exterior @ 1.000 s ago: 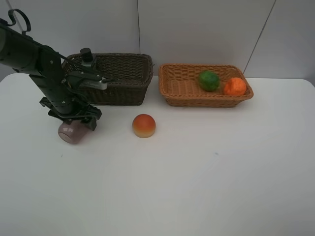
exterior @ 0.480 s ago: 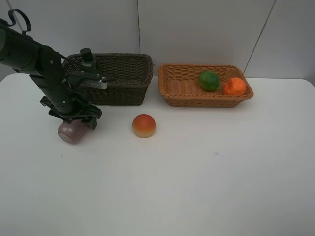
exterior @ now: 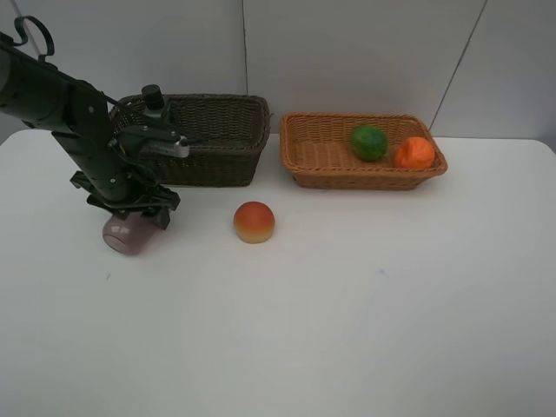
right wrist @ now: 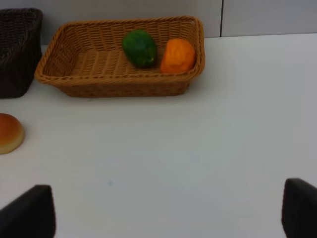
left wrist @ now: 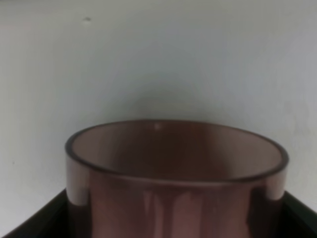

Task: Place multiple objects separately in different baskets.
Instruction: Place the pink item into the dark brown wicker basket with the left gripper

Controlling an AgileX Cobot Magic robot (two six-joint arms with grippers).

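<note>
A translucent pink cup [exterior: 127, 234] lies on its side on the white table, left of centre. My left gripper [exterior: 132, 215] reaches down over it. In the left wrist view the cup [left wrist: 176, 183] fills the gap, with a dark finger against each of its sides. The peach [exterior: 254, 221] sits on the table to the cup's right. The green fruit [exterior: 369, 142] and the orange [exterior: 415, 153] lie in the light basket [exterior: 323, 156]. The dark basket [exterior: 221, 130] stands behind my left arm, and a dark bottle top [exterior: 154, 94] shows at its left end. My right gripper [right wrist: 163, 210] is open and holds nothing.
The two baskets stand side by side along the table's back edge, against the grey wall. In the right wrist view the peach [right wrist: 9, 133] lies left of the light basket [right wrist: 69, 59], with bare white tabletop in front.
My left gripper has stayed low over the pink cup, its fingers drawing in a little against the cup's sides. The peach, both baskets and their fruit have not moved.
</note>
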